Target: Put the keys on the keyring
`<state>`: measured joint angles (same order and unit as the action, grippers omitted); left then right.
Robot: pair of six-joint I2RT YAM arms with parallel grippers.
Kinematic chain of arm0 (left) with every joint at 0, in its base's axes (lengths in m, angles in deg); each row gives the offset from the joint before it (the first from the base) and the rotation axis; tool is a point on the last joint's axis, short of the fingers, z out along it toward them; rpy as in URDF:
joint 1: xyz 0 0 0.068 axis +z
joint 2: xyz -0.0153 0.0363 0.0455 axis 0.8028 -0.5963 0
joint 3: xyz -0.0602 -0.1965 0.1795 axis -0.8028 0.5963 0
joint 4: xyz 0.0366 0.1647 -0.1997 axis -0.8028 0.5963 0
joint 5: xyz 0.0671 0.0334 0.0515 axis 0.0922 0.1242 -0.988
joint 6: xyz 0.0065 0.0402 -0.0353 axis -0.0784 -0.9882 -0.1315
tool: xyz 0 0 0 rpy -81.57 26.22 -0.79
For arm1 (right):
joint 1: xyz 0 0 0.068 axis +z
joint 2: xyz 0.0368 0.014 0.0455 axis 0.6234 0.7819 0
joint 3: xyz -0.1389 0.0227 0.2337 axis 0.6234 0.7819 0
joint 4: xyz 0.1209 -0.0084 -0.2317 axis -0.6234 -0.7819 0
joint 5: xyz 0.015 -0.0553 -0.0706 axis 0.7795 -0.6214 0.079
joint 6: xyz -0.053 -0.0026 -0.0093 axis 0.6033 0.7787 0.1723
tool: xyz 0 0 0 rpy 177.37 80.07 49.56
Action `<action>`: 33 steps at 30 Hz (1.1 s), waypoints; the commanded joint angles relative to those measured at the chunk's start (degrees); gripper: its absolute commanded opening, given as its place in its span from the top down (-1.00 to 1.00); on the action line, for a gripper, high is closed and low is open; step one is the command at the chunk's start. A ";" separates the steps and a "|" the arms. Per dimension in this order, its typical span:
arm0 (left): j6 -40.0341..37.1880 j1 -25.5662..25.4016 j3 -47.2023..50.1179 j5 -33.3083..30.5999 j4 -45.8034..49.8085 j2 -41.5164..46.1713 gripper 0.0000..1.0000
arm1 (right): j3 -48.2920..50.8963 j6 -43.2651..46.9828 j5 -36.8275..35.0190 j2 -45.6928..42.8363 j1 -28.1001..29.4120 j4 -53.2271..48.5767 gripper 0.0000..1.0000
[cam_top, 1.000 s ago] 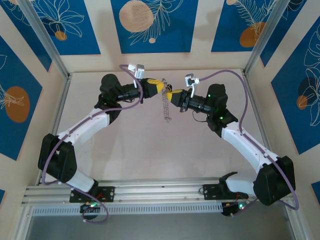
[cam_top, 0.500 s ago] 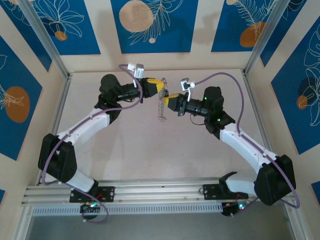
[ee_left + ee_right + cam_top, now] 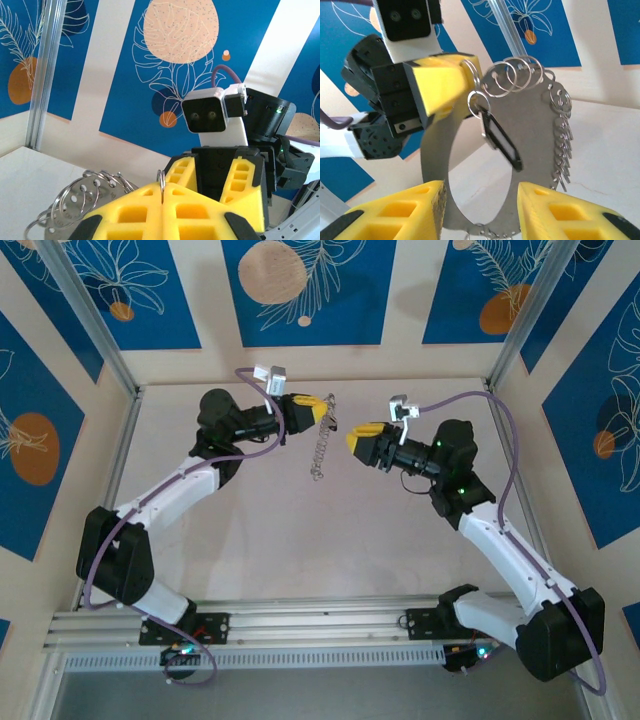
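The keyring [image 3: 535, 130], a flat silvery loop edged with many small wire rings, hangs from my left gripper [image 3: 322, 410]. That gripper [image 3: 162, 192] is shut on one small ring at the loop's top edge. A tiny key [image 3: 501, 140] with a black oblong tag dangles from a small ring beside the left fingertips [image 3: 447, 80], in front of the loop. My right gripper [image 3: 480, 210] is open and holds nothing. It faces the loop from a short way off, with one finger on either side of the loop's lower part. From above, the keyring [image 3: 320, 448] dangles left of the right gripper [image 3: 352, 440].
Both arms reach over the pale table [image 3: 260, 540], whose blue-patterned walls and metal corner posts [image 3: 95, 330] stand close behind. An aluminium rail [image 3: 320, 625] carrying the arm bases runs along the near edge.
My right gripper has opened and pulled back to the right, away from the keyring. The keyring now hangs from the left gripper alone, which stayed shut and barely moved.
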<state>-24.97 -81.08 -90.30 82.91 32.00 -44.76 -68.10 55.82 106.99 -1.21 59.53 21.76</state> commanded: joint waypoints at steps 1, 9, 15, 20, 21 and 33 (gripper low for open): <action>1.28 -0.36 -0.95 0.96 -4.80 -0.28 1.00 | -2.65 -3.44 -1.05 1.04 -0.09 4.33 0.14; 4.71 -0.36 -0.50 0.89 -8.27 -1.08 1.00 | -5.34 -10.00 -1.52 6.90 0.12 14.81 0.14; 7.20 -0.36 -0.33 0.77 -10.48 -1.82 1.00 | -6.40 -12.98 -0.67 10.33 -0.05 21.43 0.14; 9.49 -0.36 -0.37 0.79 -12.93 -2.65 1.00 | -7.43 -14.62 0.72 12.61 0.03 24.85 0.15; 9.85 -0.35 -0.33 0.79 -13.34 -2.79 1.00 | -7.70 -14.93 1.09 13.11 0.01 25.33 0.15; 12.22 -0.44 -0.69 0.79 -15.78 -3.97 1.00 | -8.78 -16.78 4.98 16.19 0.50 28.74 0.28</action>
<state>-14.05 -81.08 -90.30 82.96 20.94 -48.50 -74.44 39.53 110.48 14.31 59.60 47.99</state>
